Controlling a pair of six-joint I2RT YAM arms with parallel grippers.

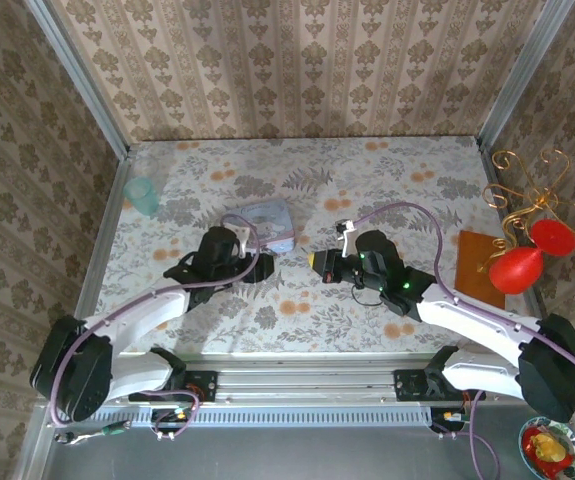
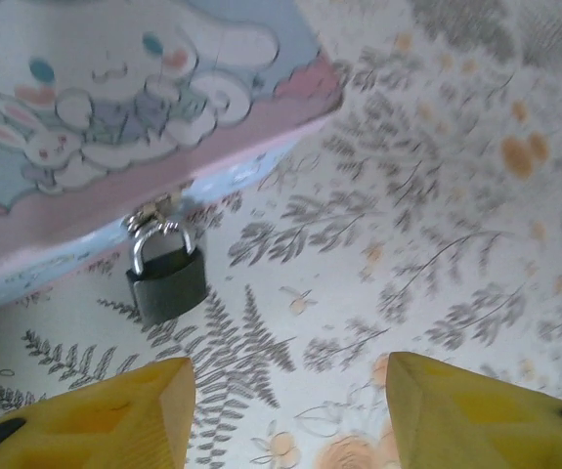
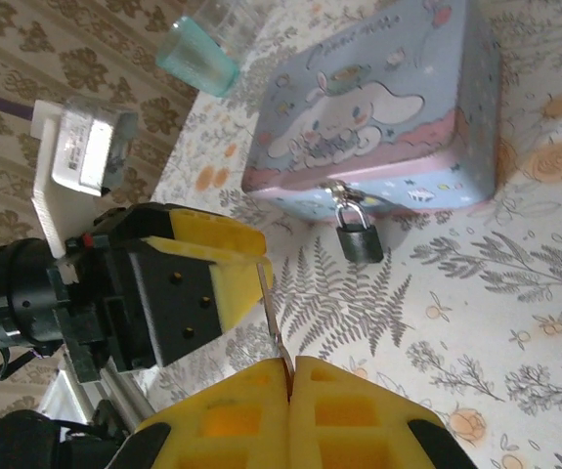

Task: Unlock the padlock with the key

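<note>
The small black padlock (image 2: pixel 168 278) with its silvery shackle hangs from the clasp of the pastel cartoon box (image 2: pixel 114 117) and rests on the tablecloth. My left gripper (image 2: pixel 285 410) is open, its yellow fingers (image 2: pixel 114 415) just short of the padlock and a little to its right, with nothing between them. My right gripper (image 3: pixel 290 376) is shut on the key (image 3: pixel 273 313), whose thin silver blade sticks out toward the left gripper's finger (image 3: pixel 212 274). The padlock (image 3: pixel 359 237) lies beyond, under the box (image 3: pixel 388 117). From above, the left gripper (image 1: pixel 255 266) and right gripper (image 1: pixel 319 262) face each other below the box (image 1: pixel 267 222).
A teal cup (image 1: pixel 142 195) stands at the back left. At the right edge are a brown card (image 1: pixel 475 265), red ornaments (image 1: pixel 519 268) and a gold wire stand (image 1: pixel 532 190). Patterned walls close in the table's back and sides.
</note>
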